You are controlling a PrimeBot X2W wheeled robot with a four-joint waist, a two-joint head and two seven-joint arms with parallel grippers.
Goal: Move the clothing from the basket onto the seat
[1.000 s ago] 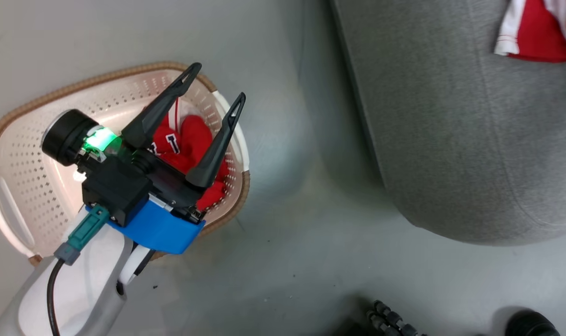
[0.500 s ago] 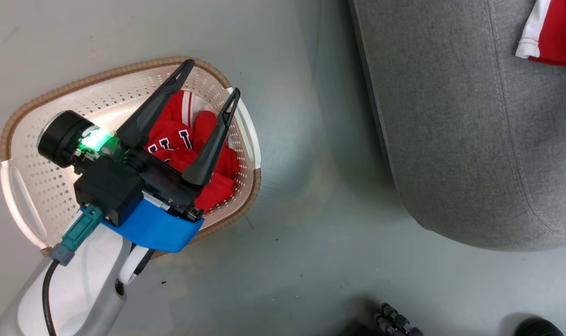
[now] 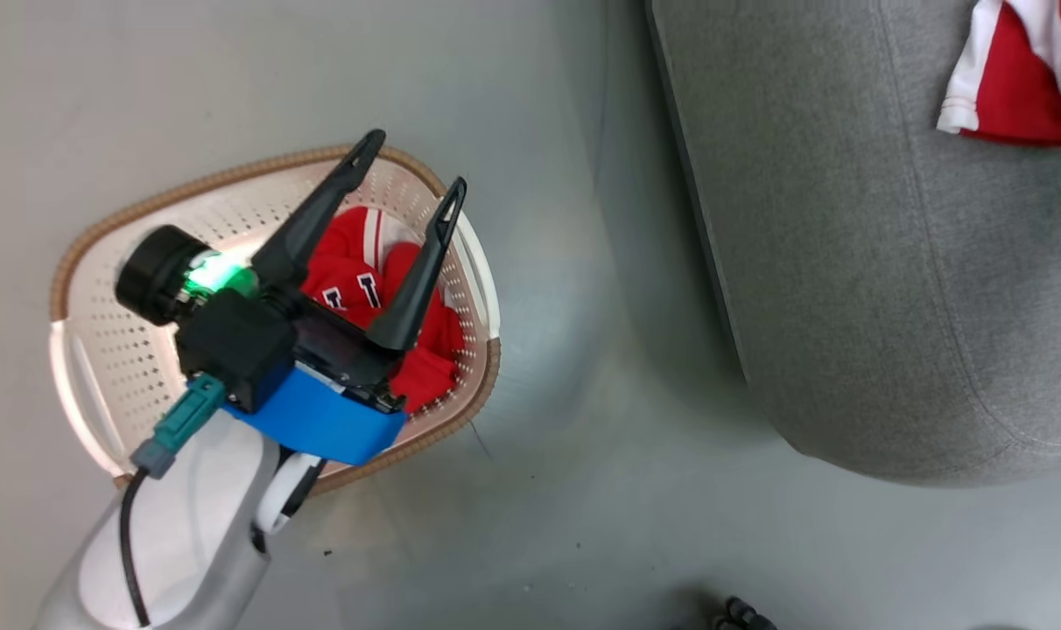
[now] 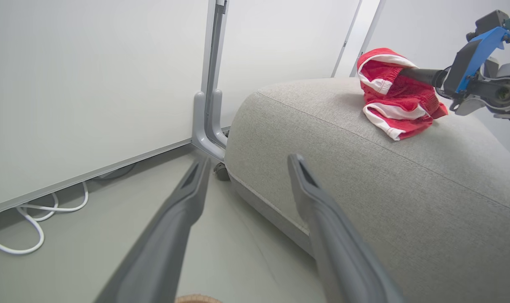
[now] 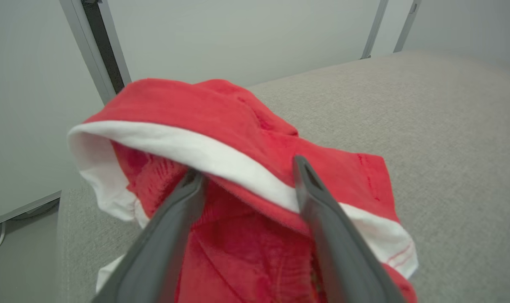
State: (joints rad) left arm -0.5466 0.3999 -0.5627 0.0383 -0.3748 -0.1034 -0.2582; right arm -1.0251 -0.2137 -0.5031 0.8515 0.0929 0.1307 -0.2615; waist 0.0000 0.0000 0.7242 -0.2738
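My left gripper (image 3: 417, 160) is open, fingers spread and empty, over the basket (image 3: 119, 367). A red jersey (image 3: 355, 271) is bunched in the basket's seat-side end. My right gripper (image 5: 247, 168) has its fingers apart too, not clamped, with the tips tucked under a fold of the red garment (image 5: 238, 126) lying on the seat (image 3: 846, 262). The basket sits on the floor (image 3: 583, 490) beside the seat.

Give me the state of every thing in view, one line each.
Basket: upright on the floor, not yet emptied.
Lettered jersey: crumpled in the basket.
Left gripper: open, empty, above the jersey.
Red garment: bunched on the seat.
Right gripper: open, fingers tucked into that garment.
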